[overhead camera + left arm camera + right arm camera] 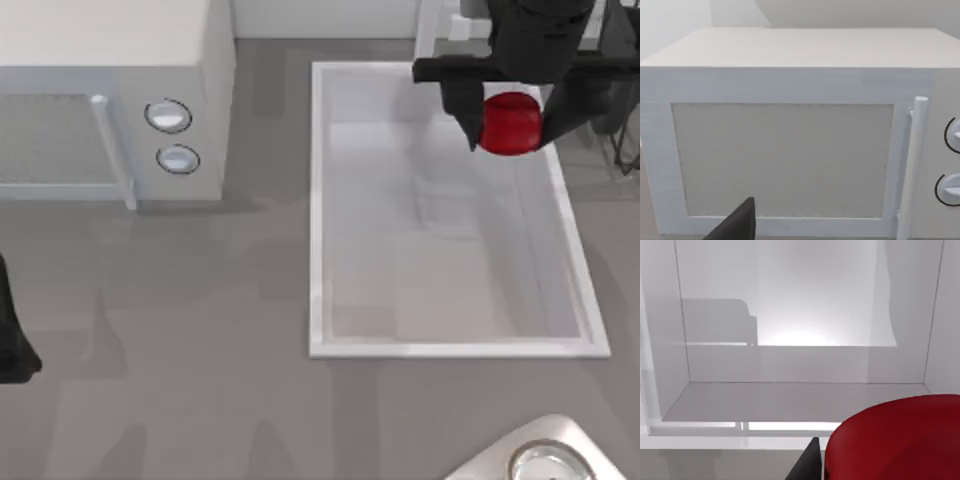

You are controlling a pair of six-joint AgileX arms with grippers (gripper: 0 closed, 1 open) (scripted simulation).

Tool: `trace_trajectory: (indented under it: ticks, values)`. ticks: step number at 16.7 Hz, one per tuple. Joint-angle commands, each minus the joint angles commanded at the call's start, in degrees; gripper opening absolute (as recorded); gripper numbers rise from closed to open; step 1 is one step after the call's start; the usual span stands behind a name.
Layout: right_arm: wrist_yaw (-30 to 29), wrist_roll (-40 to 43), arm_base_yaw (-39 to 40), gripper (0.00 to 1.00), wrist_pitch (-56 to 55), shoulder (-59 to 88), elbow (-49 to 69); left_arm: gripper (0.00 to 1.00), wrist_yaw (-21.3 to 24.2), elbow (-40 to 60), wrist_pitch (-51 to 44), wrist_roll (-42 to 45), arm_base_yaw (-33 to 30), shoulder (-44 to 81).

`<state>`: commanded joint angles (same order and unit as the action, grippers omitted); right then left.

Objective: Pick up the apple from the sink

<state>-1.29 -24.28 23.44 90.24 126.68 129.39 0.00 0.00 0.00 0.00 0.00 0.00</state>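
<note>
Red apple (511, 124) (right pincer (508, 125) clamped) above sink (318, 250) rim.

Simulated kitchen: white microwave (110, 95), sink (318, 220), grey counter (200, 350), flat metal tray (548, 465).

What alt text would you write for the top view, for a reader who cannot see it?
The right end effector grips a red apple over the far end of a white sink. A white microwave stands at the left, and a flat metal tray at the bottom right.
</note>
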Motion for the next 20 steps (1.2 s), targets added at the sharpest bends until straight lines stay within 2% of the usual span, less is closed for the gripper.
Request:
trace_trajectory:
  ticks: [6,15,20]
  values:
    - [0.08,0.77,-0.65,0.0,-0.57,-0.64,-1.01,1.0,0.0,0.0,0.0,0.0,0.0,0.0]
    - [1.09,19.2,-19.25,0.0,-8.11,-14.35,-25.15,1.0,0.0,0.0,0.0,0.0,0.0,0.0]
    - [1.23,21.75,-21.81,0.0,-9.1,-16.21,-27.78,1.0,0.0,0.0,0.0,0.0,0.0,0.0]
